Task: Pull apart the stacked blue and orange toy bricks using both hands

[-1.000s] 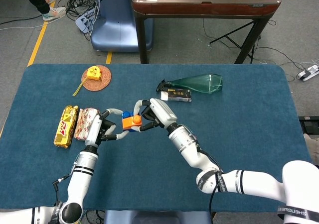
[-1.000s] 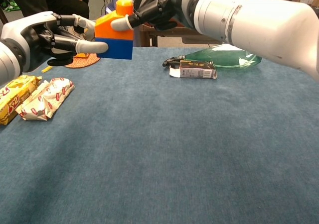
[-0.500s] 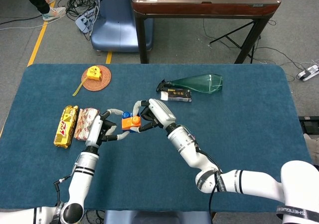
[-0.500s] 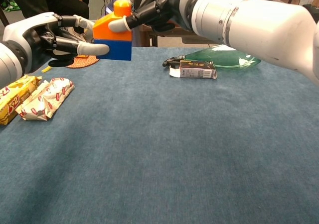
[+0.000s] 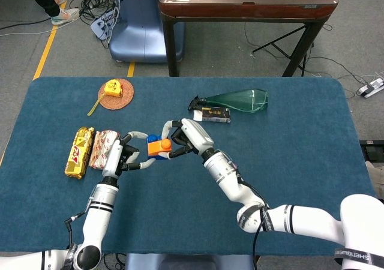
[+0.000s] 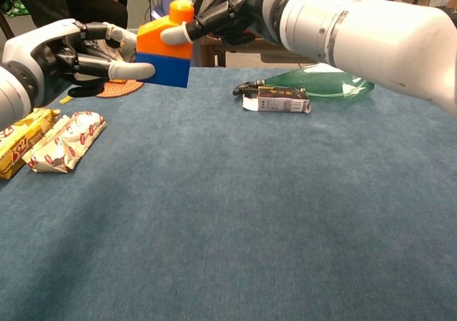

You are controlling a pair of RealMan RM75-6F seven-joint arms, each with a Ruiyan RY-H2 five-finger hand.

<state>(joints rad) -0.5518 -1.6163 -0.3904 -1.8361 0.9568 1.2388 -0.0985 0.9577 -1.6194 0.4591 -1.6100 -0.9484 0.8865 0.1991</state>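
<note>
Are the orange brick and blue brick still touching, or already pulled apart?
Touching. The chest view shows the orange brick seated directly on the blue brick with no gap, left hand and right hand gripping the stack.

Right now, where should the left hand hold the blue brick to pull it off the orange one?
By the blue brick's flat side walls, coming from the robot's left, below the seam. The right hand already holds the orange brick on top, so only the lower half stays free for the left hand.

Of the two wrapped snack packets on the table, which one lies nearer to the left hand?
The silver-and-red snack packet, lying right beside the left hand. The yellow snack packet lies on its far side, toward the table edge.
</note>
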